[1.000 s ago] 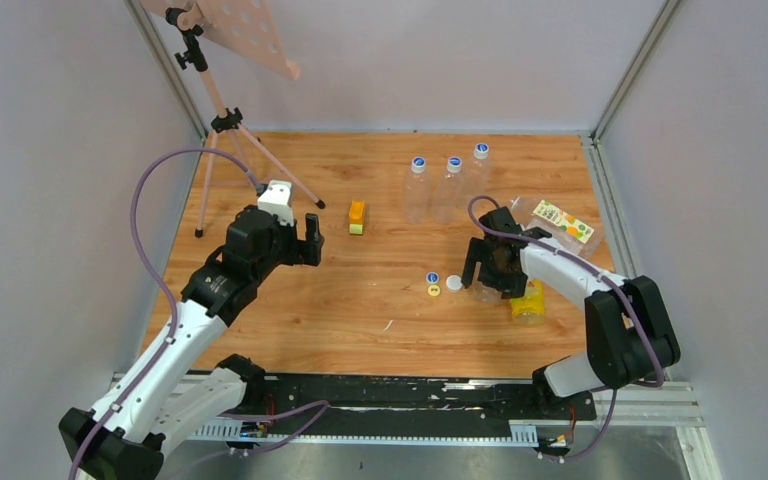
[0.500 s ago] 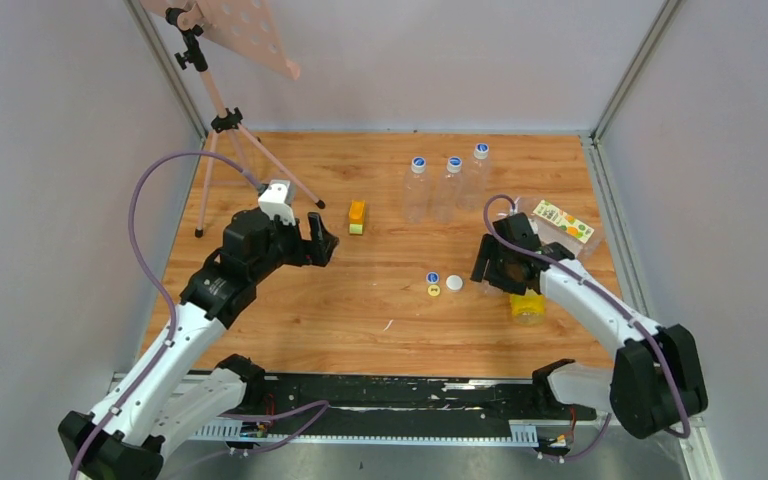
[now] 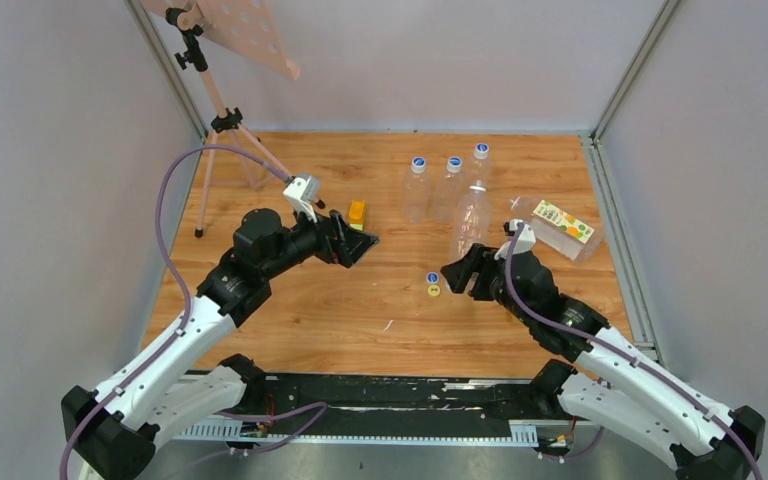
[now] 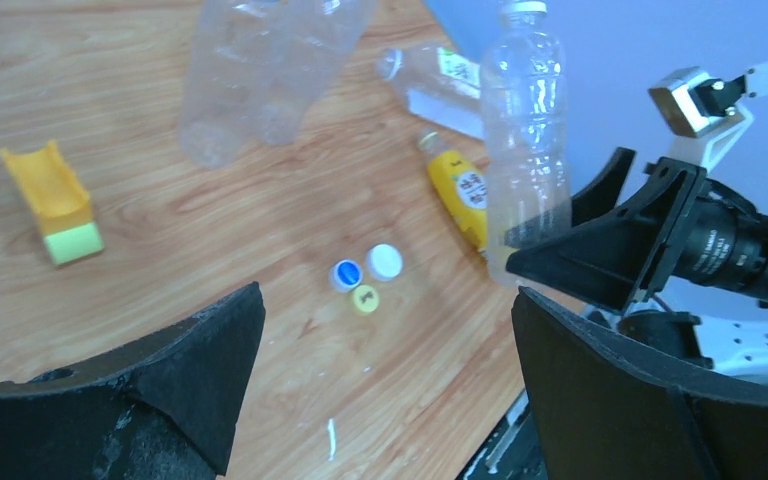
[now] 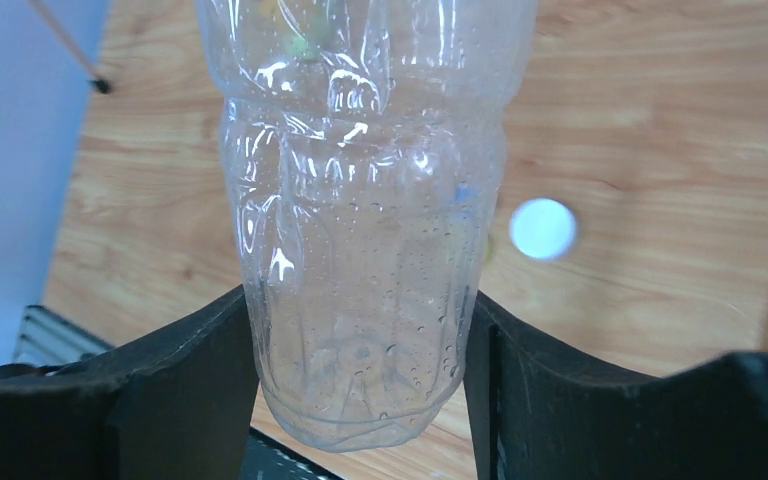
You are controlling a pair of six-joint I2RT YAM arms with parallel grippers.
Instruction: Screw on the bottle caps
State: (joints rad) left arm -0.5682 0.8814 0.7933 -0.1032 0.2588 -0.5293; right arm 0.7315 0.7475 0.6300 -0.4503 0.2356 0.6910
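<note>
Blue cap [image 4: 345, 273], yellow cap [image 4: 365, 298] and white cap [image 4: 385, 261] lie loose in a tight cluster mid-table, none fitted. Clear bottle [image 5: 360, 250] is held upright above the table, clamped near its base between the right gripper's [image 3: 468, 272] jaws, just right of the caps. Yellow bottle [image 4: 460, 195] lies on its side beyond them. Labelled bottle [image 3: 555, 225] lies at the right edge. Left gripper [image 3: 353, 247] hangs above the table [image 3: 290, 300] with jaws spread wide, grasping nothing, near the orange-green block [image 3: 357, 217]. Three capped bottles [image 3: 448, 185] stand at the back.
</note>
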